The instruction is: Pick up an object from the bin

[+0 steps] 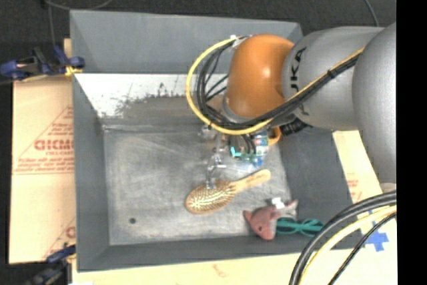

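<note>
A: Left part of the grey metal bin (133, 170)?
B: Just bare floor there. Moving on.
A: Centre?
B: Tan wooden hairbrush with oval bristled head (212, 197), flat on the floor. Head toward 8 o'clock, handle toward 2 o'clock. Metal two-finger gripper (215, 162) just above the head, at 12 o'clock from it, under the orange wrist cover (257, 77). Open or closed: cannot tell. Nothing visibly held.
A: Handling?
B: Probably light, stiff, no give. Awkward to pinch at the bristles. Smooth and maybe slippery along the handle, but narrow. Best taken across the neck, right beside the head, close to the balance point.
A: Right side?
B: Dusky pink soft toy (260, 223) at 5 o'clock in the bin, apart from the brush. Teal green cord-like piece (301, 227) touching it at its 3 o'clock. Likely squashy, easy too.
</note>
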`<state>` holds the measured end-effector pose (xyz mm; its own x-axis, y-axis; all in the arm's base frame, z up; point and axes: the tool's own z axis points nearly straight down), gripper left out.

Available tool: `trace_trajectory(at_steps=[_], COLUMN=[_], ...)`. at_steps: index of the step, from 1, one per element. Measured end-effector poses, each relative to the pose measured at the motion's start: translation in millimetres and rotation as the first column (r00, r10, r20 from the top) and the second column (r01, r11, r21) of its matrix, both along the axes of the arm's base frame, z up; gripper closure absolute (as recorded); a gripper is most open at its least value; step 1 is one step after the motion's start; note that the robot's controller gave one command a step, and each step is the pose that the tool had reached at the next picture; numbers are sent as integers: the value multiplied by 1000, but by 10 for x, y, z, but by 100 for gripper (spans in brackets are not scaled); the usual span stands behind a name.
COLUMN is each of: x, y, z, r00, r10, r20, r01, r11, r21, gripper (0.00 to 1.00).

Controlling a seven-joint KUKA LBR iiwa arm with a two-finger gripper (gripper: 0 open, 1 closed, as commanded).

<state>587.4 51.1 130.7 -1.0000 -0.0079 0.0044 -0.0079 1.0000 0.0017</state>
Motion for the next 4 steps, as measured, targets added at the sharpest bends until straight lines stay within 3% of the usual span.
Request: trace_trajectory(at_steps=[1, 2, 3, 4], x=[18, -584, -583, -517], y=[0, -285, -285, -389], z=[41, -513, -513, 1111], r00=[1000, 992, 992, 991], r10=[-1, 129, 128, 137], r20=[7, 9, 9, 13], r01=[1, -129, -128, -137], r11=[1000, 992, 992, 991], r21=[1, -1, -1, -4], gripper=[0, 100, 100, 100])
